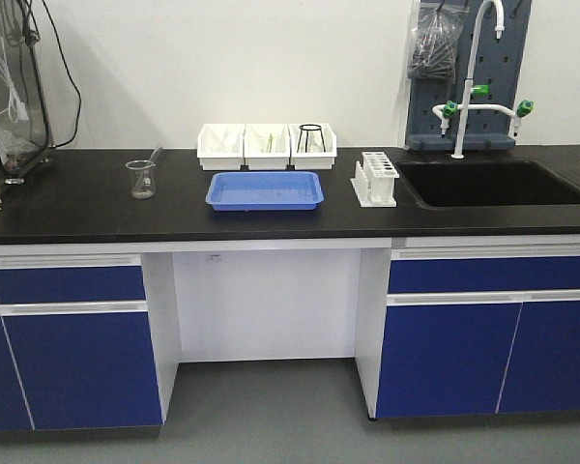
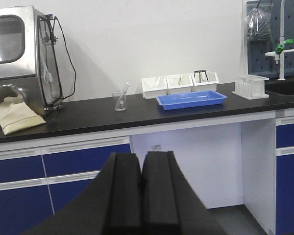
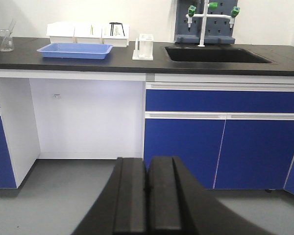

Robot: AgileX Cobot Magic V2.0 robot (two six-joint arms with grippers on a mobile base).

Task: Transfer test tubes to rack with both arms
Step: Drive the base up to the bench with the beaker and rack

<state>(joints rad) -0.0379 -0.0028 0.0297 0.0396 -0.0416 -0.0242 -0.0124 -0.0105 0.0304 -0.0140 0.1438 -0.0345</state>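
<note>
The white rack [image 1: 375, 180] stands on the black bench, right of a blue tray [image 1: 265, 190]. It also shows in the left wrist view [image 2: 252, 86] and the right wrist view [image 3: 145, 47]. Test tubes are too small to make out; faint clear glints lie in the tray. Neither arm shows in the front view. My left gripper [image 2: 141, 157] is shut and empty, low and well back from the bench. My right gripper [image 3: 147, 161] is shut and empty too, low over the floor in front of the cupboards.
Three white bins [image 1: 267, 145] stand behind the tray, the right one holding a black wire tripod [image 1: 311, 138]. A glass beaker [image 1: 141, 180] stands left. A black sink [image 1: 493, 182] with a white tap [image 1: 469, 87] is right. A steel cabinet [image 2: 19, 49] stands far left.
</note>
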